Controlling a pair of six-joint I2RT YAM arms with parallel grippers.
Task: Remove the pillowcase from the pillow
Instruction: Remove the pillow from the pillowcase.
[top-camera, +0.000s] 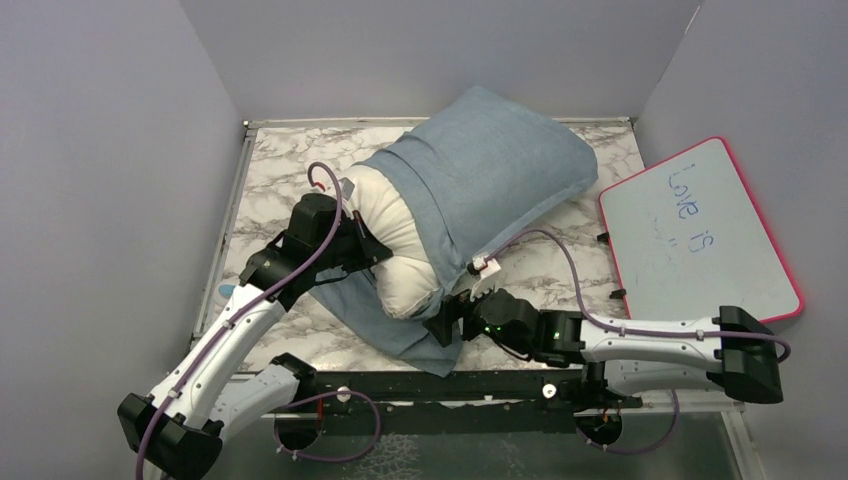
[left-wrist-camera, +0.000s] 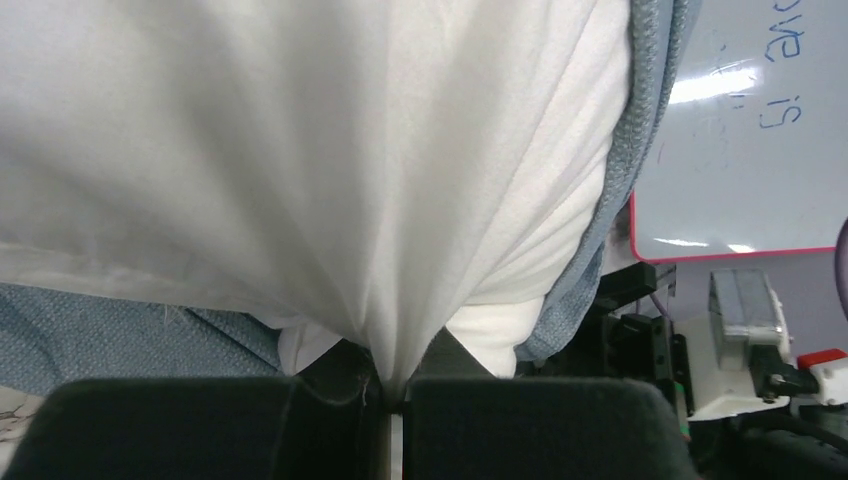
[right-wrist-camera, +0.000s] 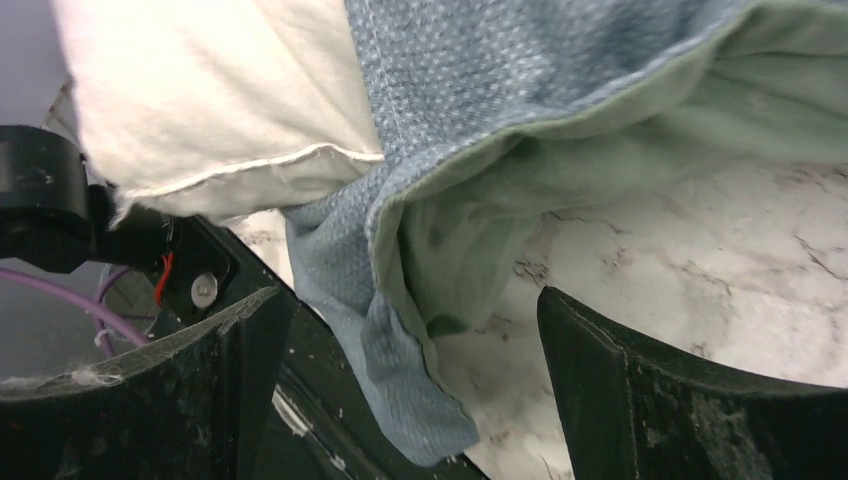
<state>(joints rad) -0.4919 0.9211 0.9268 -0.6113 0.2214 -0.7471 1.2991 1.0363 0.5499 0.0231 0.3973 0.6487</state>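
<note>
So, pillow: your white pillow (top-camera: 395, 240) lies across the marble bench (top-camera: 280, 160). Its near-left end is bare and bulges out of the case's mouth, while the larger far part is inside the cloth.
Pillowcase: the grey-blue pillowcase (top-camera: 500, 170) covers the far-right bulk of the pillow. Its loose mouth edge trails flat on the bench under and in front of the bare end, and the right wrist view shows a pale green lining.
Left gripper: your left gripper (left-wrist-camera: 392, 398) is clamped tight on a pinch of the pillow's white cover, which fans out in taut folds from the jaws.
Right gripper: your right gripper (right-wrist-camera: 408, 310) is spread wide and has hold of nothing. The case's hanging hem appears between its fingers, not yet pinched.
Whiteboard: a pink-rimmed whiteboard (top-camera: 700, 235) sits at the right, apart from the pillow.
Done: by my judgement, only the smaller part of the pillow is free.
Left: the right gripper would likely need to seize the hem and draw it away while the left anchors the pillow, until the whole cushion is out.
</note>
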